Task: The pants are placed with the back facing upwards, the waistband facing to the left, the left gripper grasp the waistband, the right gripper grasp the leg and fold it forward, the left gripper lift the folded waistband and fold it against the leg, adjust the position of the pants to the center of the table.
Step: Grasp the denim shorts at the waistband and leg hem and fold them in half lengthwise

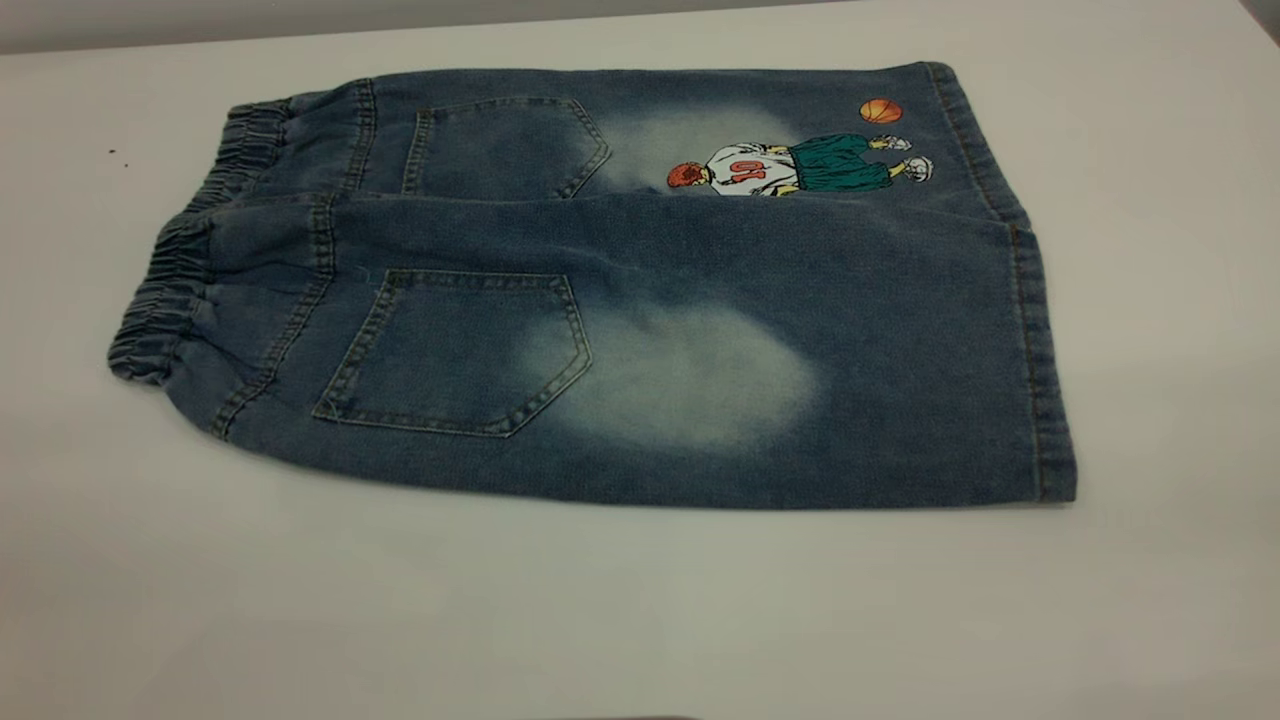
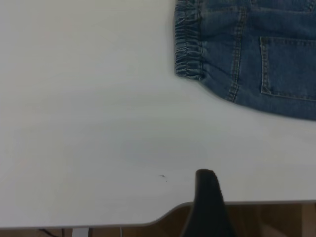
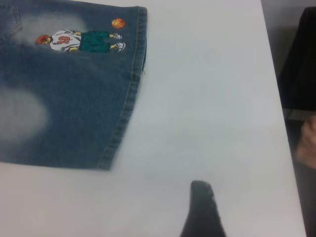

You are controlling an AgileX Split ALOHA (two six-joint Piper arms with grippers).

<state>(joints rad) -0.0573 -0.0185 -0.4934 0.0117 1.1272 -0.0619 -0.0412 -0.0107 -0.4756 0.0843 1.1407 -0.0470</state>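
Exterior view: we find the pants (image 1: 620, 300) flat on the table (image 1: 640, 610), back up, waistband (image 1: 165, 290) leftward, near leg (image 1: 900, 380) lapping the printed one, ready for folding. Both grippers hang well clear; whether their fingers are spread, we cannot tell.

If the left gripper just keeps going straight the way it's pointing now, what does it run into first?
Probably bare table first. In the left wrist view one dark finger shows at the table's near edge, with white surface ahead; the waistband lies farther on and off to one side. Depth is unclear.
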